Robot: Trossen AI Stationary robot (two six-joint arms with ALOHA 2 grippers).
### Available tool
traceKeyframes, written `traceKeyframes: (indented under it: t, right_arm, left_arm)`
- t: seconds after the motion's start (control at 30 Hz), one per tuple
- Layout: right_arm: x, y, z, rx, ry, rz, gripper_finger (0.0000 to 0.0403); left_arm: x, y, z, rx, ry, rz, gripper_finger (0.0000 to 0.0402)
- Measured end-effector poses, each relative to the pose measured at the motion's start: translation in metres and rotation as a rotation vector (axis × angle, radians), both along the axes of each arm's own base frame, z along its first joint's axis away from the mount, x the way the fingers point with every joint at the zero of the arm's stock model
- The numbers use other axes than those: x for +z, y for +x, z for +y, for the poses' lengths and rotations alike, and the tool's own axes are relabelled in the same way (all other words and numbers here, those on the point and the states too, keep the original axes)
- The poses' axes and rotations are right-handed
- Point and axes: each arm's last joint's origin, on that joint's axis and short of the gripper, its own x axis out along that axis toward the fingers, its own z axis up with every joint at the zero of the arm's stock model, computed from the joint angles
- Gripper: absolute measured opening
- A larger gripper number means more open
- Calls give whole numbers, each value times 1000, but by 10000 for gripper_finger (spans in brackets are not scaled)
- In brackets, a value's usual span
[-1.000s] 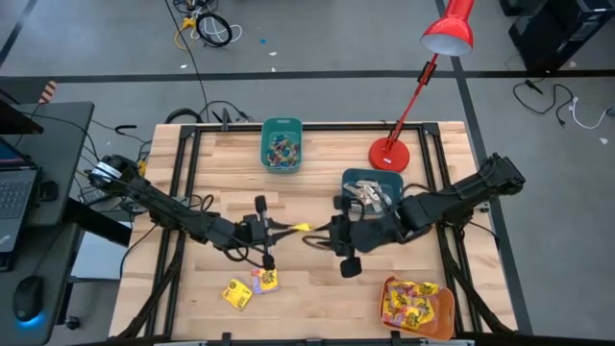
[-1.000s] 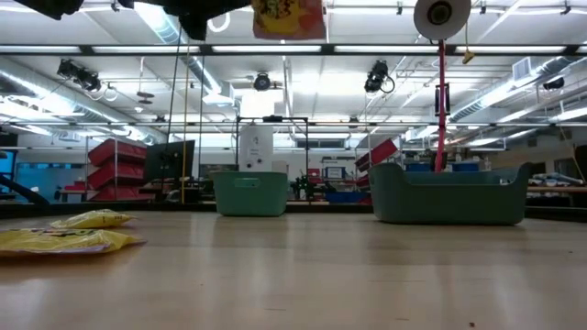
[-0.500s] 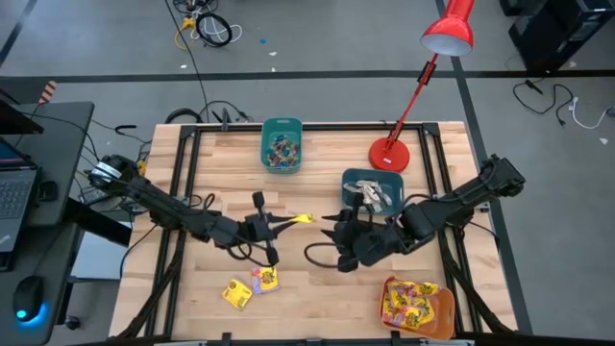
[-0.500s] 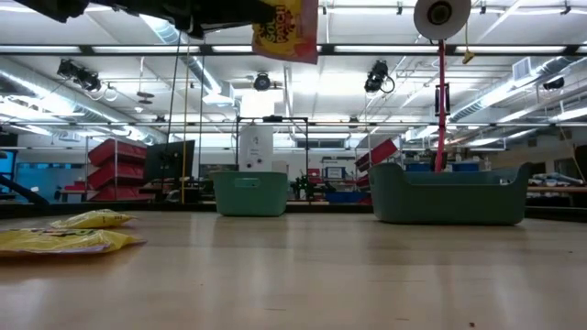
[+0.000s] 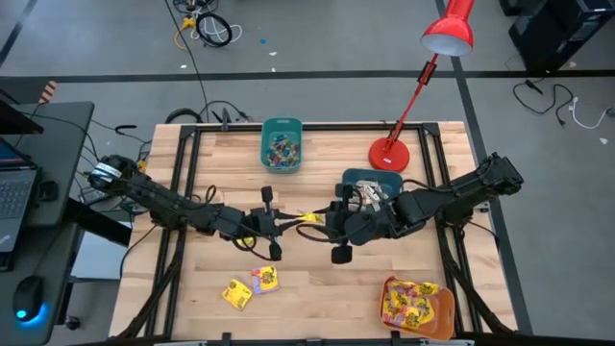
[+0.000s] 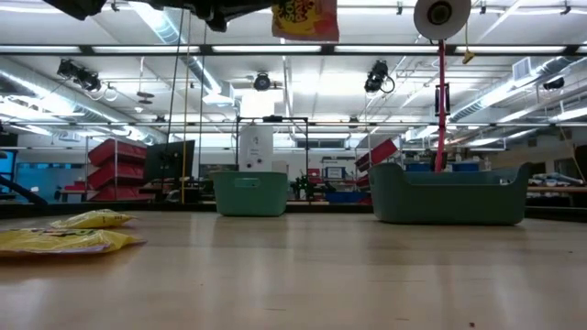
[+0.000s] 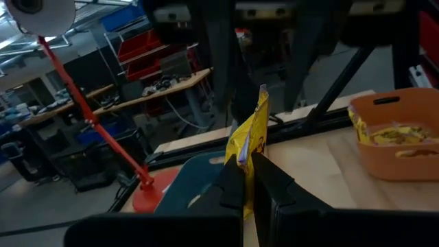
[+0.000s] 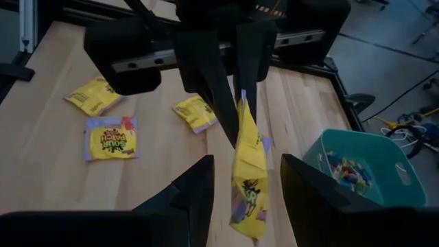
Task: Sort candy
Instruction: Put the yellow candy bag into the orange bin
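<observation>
Yellow candy packet [image 5: 308,217] pinched in left hand [image 5: 288,220], midair.

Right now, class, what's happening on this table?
Two robot arms are sorting candy. The left gripper is shut on a yellow packet, held up above the middle of the table. The right gripper faces it with fingers open on either side of the packet, so this looks like a handover. Three more packets lie on the wood, and the orange bin already holds yellow packets.
</observation>
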Motion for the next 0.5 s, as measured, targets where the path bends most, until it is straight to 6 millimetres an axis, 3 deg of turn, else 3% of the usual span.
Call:
traceKeyframes:
  t: [0.27,0.5]
  right_arm:
    - [-2,-1,-1,-1,-8,25,139]
    - [-2,-1,-1,11,-26,34,30]
  left_arm:
    - [4,2,0,-11,-1,-11,6]
    - [4,2,0,-11,-1,-11,6]
